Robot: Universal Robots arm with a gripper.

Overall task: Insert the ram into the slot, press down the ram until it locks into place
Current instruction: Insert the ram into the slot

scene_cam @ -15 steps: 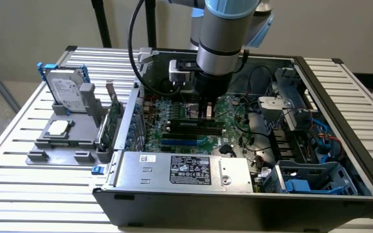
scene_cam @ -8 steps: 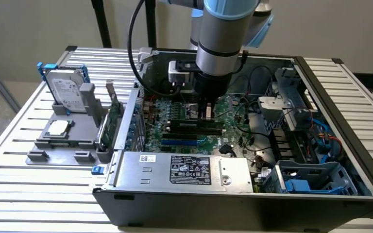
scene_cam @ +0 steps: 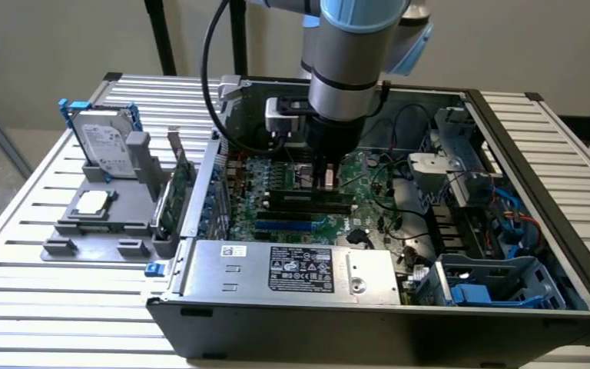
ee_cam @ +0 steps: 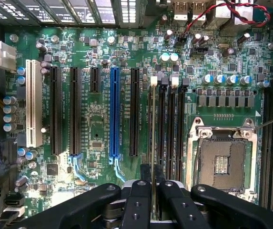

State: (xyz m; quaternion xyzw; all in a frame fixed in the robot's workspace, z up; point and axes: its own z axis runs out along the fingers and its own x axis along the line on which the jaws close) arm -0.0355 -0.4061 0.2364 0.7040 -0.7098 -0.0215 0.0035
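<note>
My gripper (scene_cam: pixel 326 183) is down inside the open computer case, just above the motherboard (ee_cam: pixel 98 138). It is shut on the ram (ee_cam: pixel 153 129), a thin green stick that I see edge-on in the wrist view, running away from the black fingers (ee_cam: pixel 145 191). The ram stands upright along the outermost of several parallel black slots (ee_cam: pixel 170 124), on the side nearest the blue slot, at a socket with a white end latch (ee_cam: pixel 154 81). I cannot tell whether its lower edge rests in the slot. My gripper (ee_cam: pixel 154 183) holds it near one end.
A blue slot (ee_cam: pixel 115 114), black card slots and a white slot (ee_cam: pixel 31 102) lie parallel beside the ram sockets. The open CPU socket (ee_cam: pixel 222 162) is on the other side. A power supply (scene_cam: pixel 295 269), cables and a drive cage (scene_cam: pixel 500 277) crowd the case. A hard drive (scene_cam: pixel 105 142) and an upright expansion card (scene_cam: pixel 177 196) stand outside it.
</note>
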